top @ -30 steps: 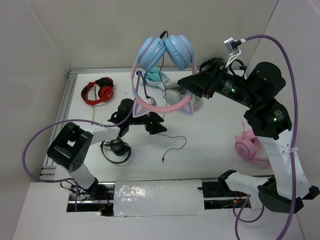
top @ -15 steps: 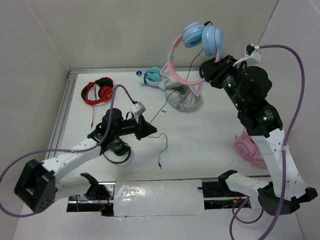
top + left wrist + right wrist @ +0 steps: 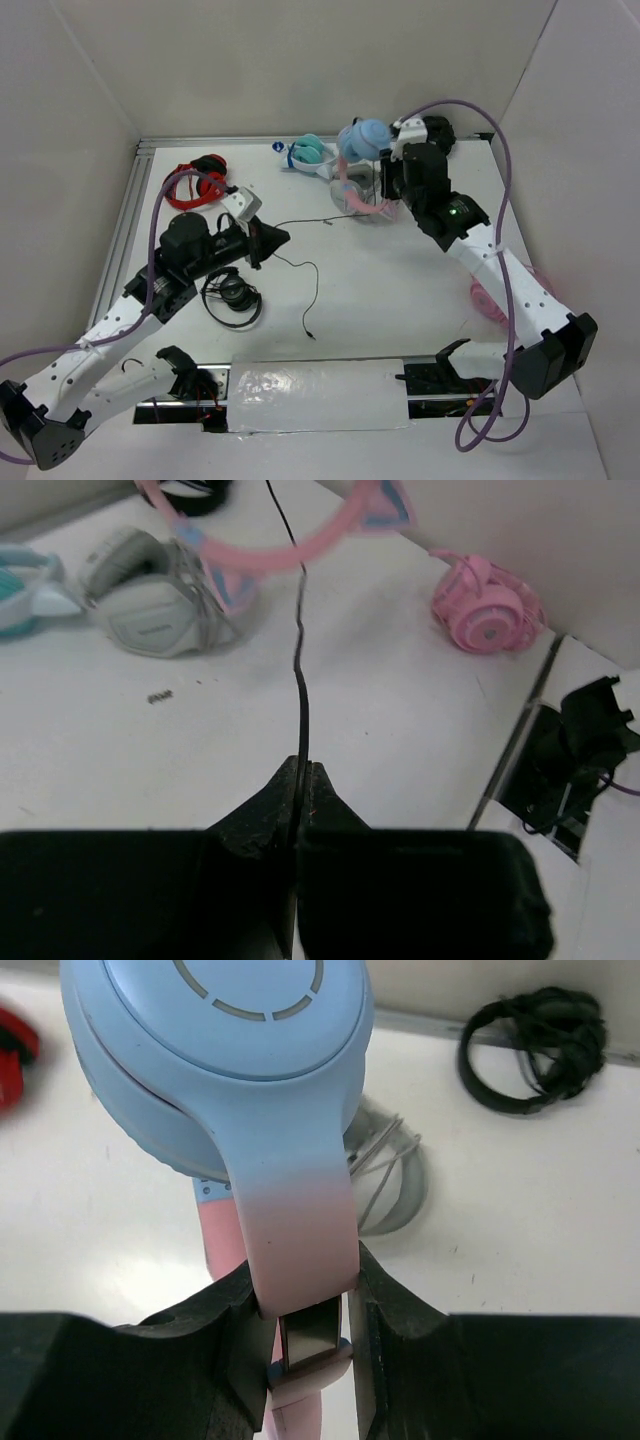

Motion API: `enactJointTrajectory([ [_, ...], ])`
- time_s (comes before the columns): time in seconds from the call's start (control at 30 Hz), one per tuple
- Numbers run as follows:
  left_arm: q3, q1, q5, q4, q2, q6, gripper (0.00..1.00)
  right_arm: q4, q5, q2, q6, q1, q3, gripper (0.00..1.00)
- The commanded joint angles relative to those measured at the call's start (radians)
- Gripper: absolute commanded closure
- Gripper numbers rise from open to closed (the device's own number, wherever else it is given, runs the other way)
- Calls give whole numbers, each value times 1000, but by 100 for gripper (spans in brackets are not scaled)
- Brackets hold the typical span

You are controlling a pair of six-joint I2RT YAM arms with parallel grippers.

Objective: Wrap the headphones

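The headphones (image 3: 362, 138), light blue cups over a pink cat-ear headband (image 3: 350, 195), hang at the back of the table above a grey-white pair. My right gripper (image 3: 383, 172) is shut on the arm just below one blue cup (image 3: 220, 1040), jaws pressed on both sides (image 3: 305, 1272). Their thin black cable (image 3: 300, 222) runs left to my left gripper (image 3: 274, 237), which is shut on it (image 3: 302, 768). The cable's free end trails down onto the table to its plug (image 3: 309, 335). In the left wrist view the cable (image 3: 300, 650) rises toward the pink headband (image 3: 270, 552).
Red headphones (image 3: 195, 180) lie at the back left and black headphones (image 3: 232, 296) near my left arm. A teal-and-white pair (image 3: 310, 152) and a grey-white pair (image 3: 160, 600) sit under the held headphones. The all-pink pair (image 3: 485, 605) lies at the right, behind my right arm.
My right arm has brought the headphones down from high in the air to a lower place, still well above the back of the table. My left gripper has shut on the cable and drawn it left.
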Motion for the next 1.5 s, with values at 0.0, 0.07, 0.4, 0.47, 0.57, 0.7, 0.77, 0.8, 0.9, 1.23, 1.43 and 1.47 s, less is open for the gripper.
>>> enactJointTrajectory([
  [0.0, 101, -5, -114, -21, -6, 92, 100, 152, -119, -66, -247, 25, -43, 100],
  [0.07, 144, -5, -166, -12, 28, 114, 100, 114, -260, -89, -287, 23, -69, 100],
  [0.4, 351, 121, -237, 13, 229, 183, 100, -139, -930, -68, -8, -103, 53, 100],
  [0.47, 371, 146, -166, 37, 230, 203, 100, -164, -979, -37, -4, -104, 56, 100],
  [0.57, 371, 156, -66, 94, 213, 286, 100, -161, -992, 10, 12, -101, 44, 100],
  [0.7, 412, 161, -2, 85, 224, 334, 100, -146, -1043, 49, -7, -113, 18, 100],
  [0.77, 425, 166, -13, 77, 247, 349, 100, -144, -1104, 61, -33, -115, 7, 100],
  [0.8, 442, 169, -28, 71, 256, 354, 100, -134, -1121, 61, -36, -117, -3, 100],
  [0.9, 445, 198, -44, 85, 290, 357, 100, -103, -1224, 33, -54, -124, -49, 100],
  [1.23, 416, 368, 177, 129, 416, 208, 100, -23, -1476, -71, -5, -135, -88, 100],
  [1.43, 417, 380, 359, 166, 451, 182, 100, -48, -1460, -34, 6, -115, -76, 100],
  [1.47, 411, 379, 379, 194, 444, 182, 100, -40, -1474, -13, 6, -112, -79, 100],
])
